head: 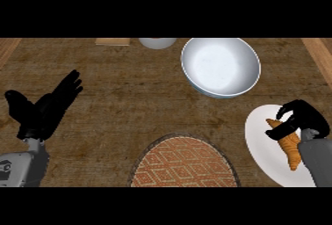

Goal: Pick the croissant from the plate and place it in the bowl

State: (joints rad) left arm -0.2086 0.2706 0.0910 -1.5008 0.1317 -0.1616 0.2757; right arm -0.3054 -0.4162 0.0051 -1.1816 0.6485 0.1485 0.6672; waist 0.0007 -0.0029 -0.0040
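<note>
An orange-brown croissant [289,146] lies on a white plate [265,151] at the right edge of the counter. My right hand [300,117] is over the croissant's far end, its fingers and thumb curled round it; the forearm hides part of the plate. A white bowl [220,66] with a pale blue outside stands farther back, up and left of the plate, with nothing in it. My left hand [44,107] rests open at the left, fingers straight and pointing away.
A round woven mat [185,163] with an orange diamond pattern lies at the front centre. At the back edge show a white cup-like object [157,42] and a wooden piece [112,41]. Wooden borders run along both sides.
</note>
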